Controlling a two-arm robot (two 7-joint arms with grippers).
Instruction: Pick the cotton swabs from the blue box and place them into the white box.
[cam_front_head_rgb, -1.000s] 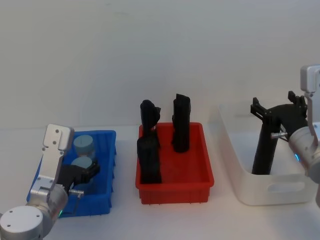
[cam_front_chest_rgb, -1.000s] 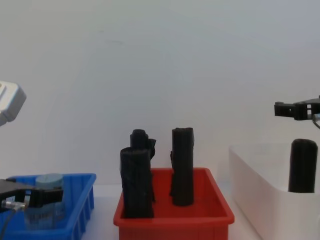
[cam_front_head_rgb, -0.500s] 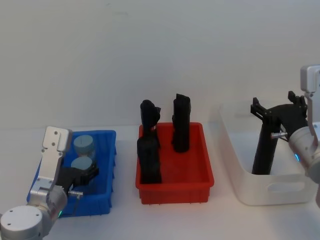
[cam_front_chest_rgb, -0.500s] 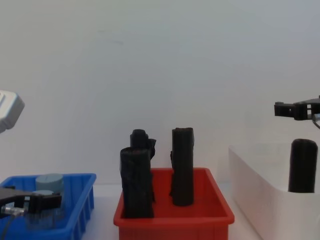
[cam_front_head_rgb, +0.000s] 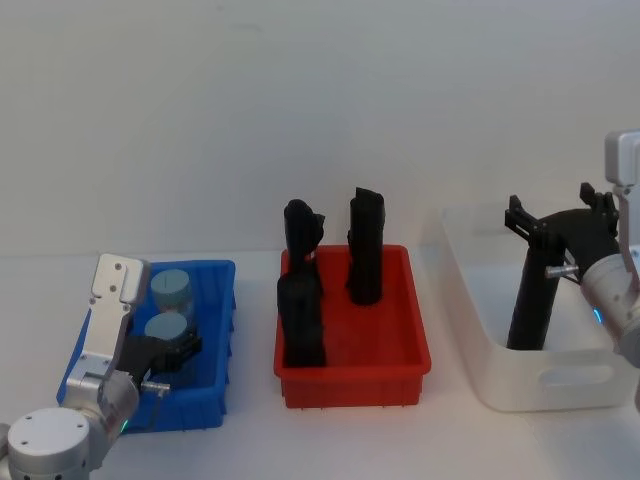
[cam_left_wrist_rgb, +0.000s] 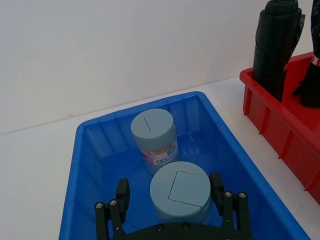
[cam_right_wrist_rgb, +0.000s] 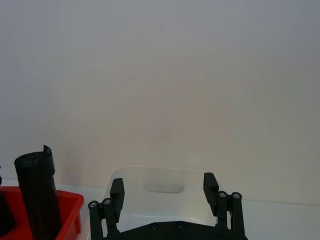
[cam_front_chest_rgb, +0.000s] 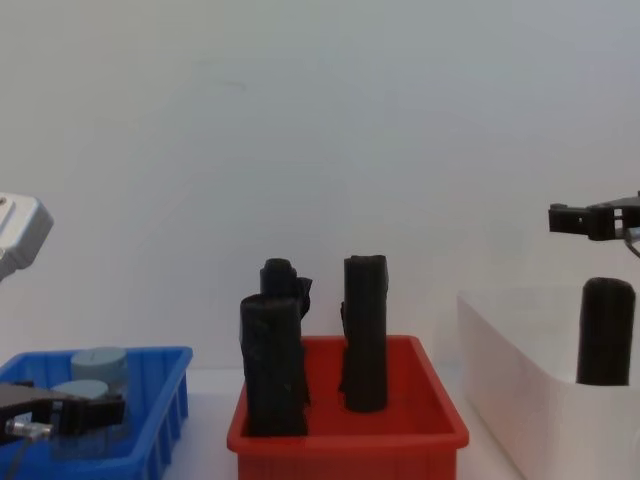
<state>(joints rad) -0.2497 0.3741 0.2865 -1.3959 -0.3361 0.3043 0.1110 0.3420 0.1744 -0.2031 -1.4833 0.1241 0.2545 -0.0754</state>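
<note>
While the left hand (cam_left_wrist_rgb: 169, 184) straddles the nearer cotton swabs tub (cam_left_wrist_rgb: 181, 192), unclenched, in the blue box (cam_front_head_rgb: 195, 408) lower left, it looks light and slick: pinch its round sides. Right hand (cam_right_wrist_rgb: 163, 181) hangs open above the white box (cam_front_head_rgb: 540, 385).

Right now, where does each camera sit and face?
Head view: high, looking down on the bright blue plastic bin, red plastic bin and smooth white plastic bin; both arms show.
Left wrist view: over the blue bin; open left gripper straddles a pale grey-blue round plastic tub.
Right wrist view: above the white bin, facing the wall; open right gripper.
Chest view: low, level; grippers at both edges.
Head and chest share all bins.
</note>
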